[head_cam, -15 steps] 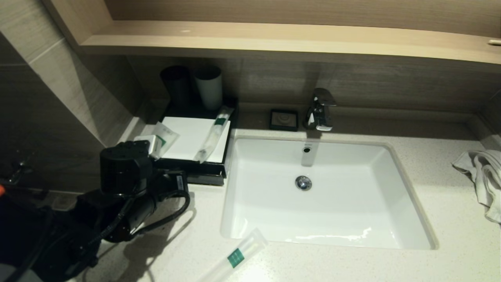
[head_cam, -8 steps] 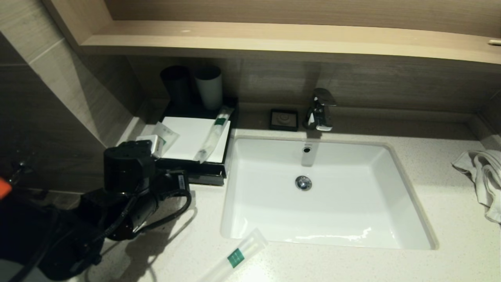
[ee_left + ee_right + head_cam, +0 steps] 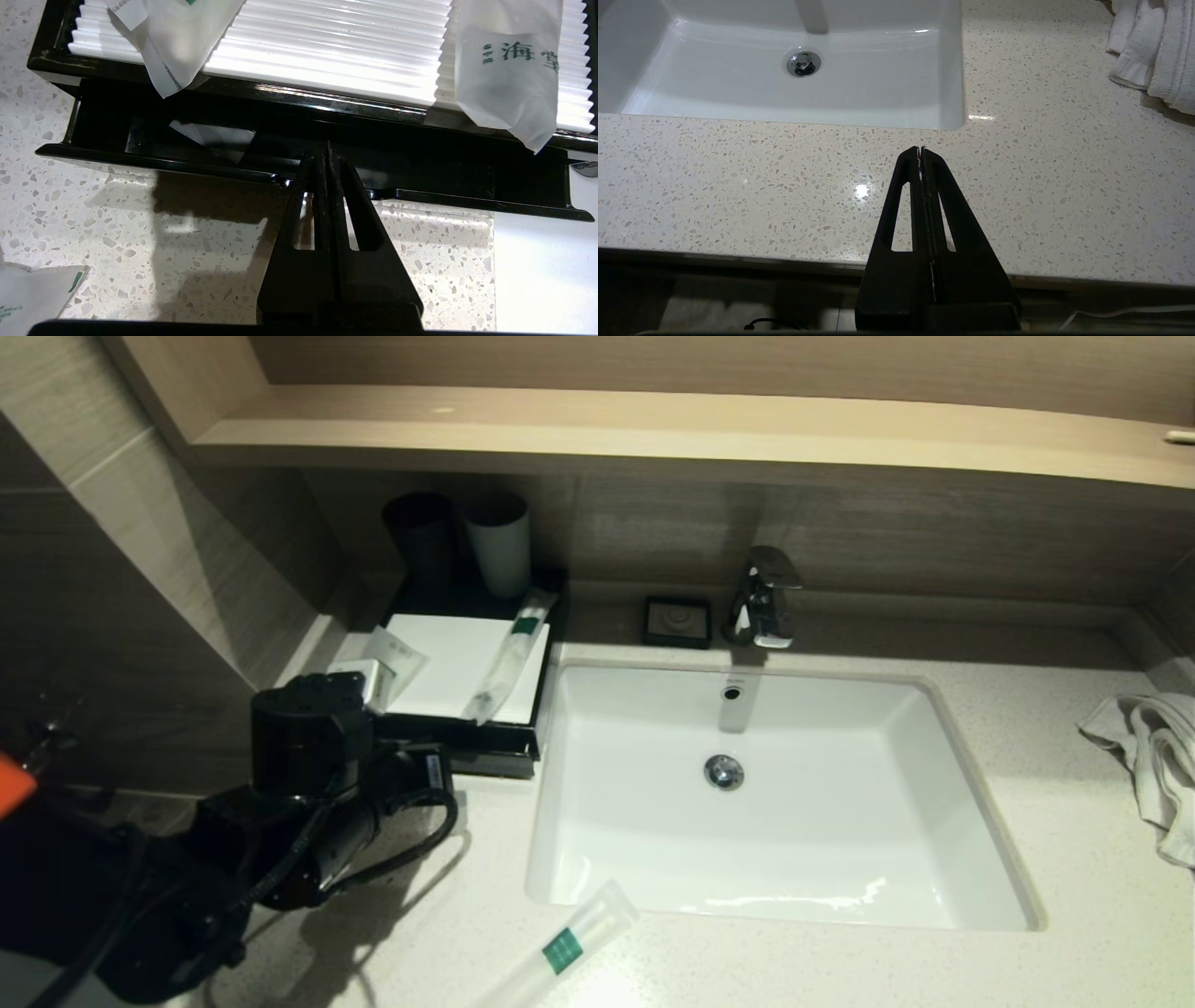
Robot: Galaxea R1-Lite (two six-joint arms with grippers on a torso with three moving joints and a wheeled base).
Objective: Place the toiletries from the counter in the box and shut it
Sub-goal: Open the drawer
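Observation:
The black box stands at the counter's back left, its shallow drawer pulled out a little. On its white panel lie a long toiletry packet and a short packet; the left wrist view shows both, the long packet and the short packet. Another long packet lies at the counter's front edge. A further packet lies on the counter near my left arm. My left gripper is shut and empty, tips over the drawer's front lip. My right gripper hangs shut above the counter's front right.
The white basin fills the counter's middle, with the tap and a small black soap dish behind it. Two cups stand on the back of the box. A white towel lies at the far right.
My left arm has barely moved. The packets and the drawer have not moved.

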